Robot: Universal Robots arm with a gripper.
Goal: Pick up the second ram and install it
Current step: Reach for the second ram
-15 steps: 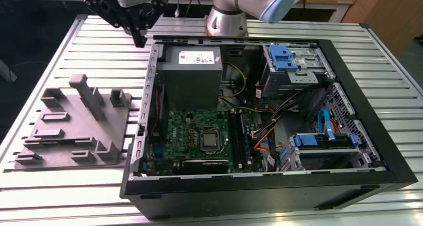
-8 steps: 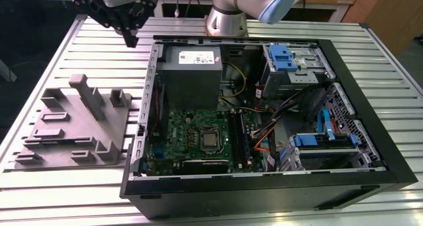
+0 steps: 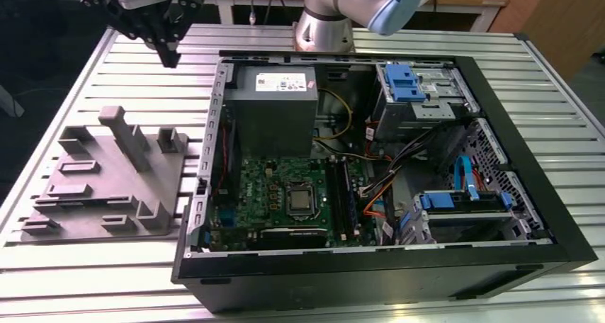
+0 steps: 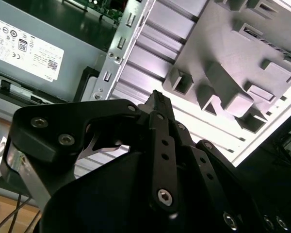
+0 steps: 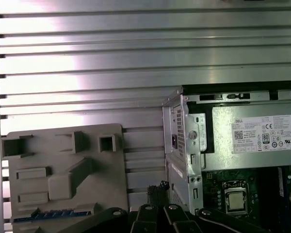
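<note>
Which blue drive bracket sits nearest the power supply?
The blue bracket higher in the exterior view, level with the power supply; the other blue bracket lies toward the lower right.

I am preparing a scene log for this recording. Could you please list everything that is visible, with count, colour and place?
computer case: one, black, open, lying on the table.
power supply: one, grey, inside the case.
motherboard: one, green, inside the case, beside the power supply.
drive caddies: two, blue, in the case toward the exterior view's right.
fixture: one, grey, on the table, at the exterior view's left of the case.
second ram: one, blue-green, lying in the fixture.
table: one, silver, slatted.
arm: one, silver and light blue, behind the case.
gripper: one, black, shut, empty, above the table.
</note>
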